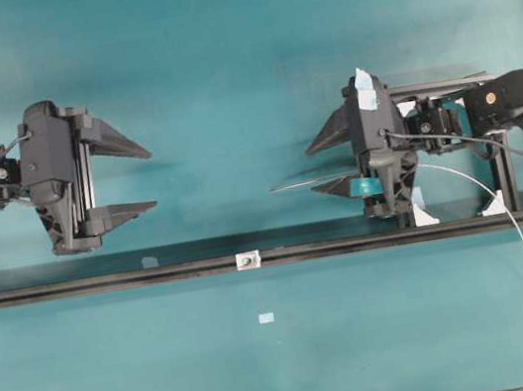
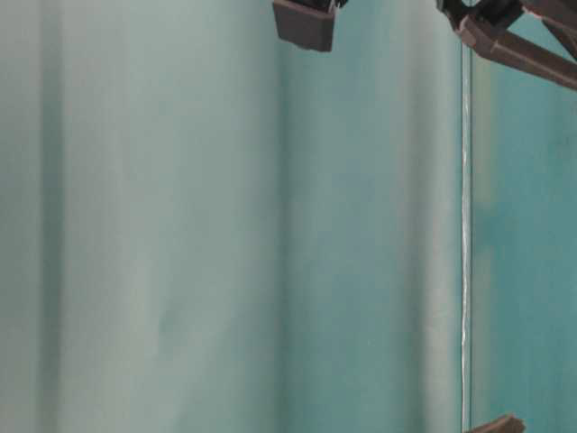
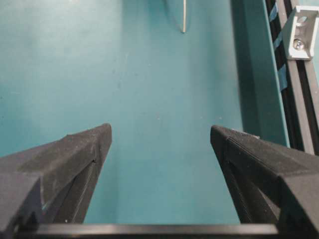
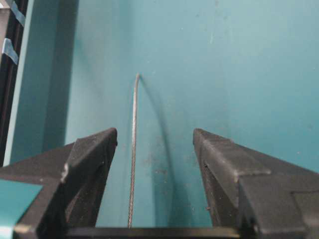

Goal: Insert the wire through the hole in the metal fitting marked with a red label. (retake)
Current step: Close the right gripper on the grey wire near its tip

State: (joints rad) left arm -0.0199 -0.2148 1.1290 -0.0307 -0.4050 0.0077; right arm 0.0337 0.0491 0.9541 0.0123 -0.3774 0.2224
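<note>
Item: wire (image 4: 133,149), free end on the table between your right gripper (image 4: 154,144) jaws, spread and empty, well apart from the metal fitting (image 1: 247,259). Left gripper (image 1: 129,181): released. Risk: closing off-centre lets the thin strand slip out.

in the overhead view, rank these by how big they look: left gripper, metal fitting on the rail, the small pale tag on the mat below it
1. left gripper, by far the largest, jaws wide open.
2. metal fitting on the black rail.
3. pale tag, clearly smaller than the fitting, so that order is clear.
</note>
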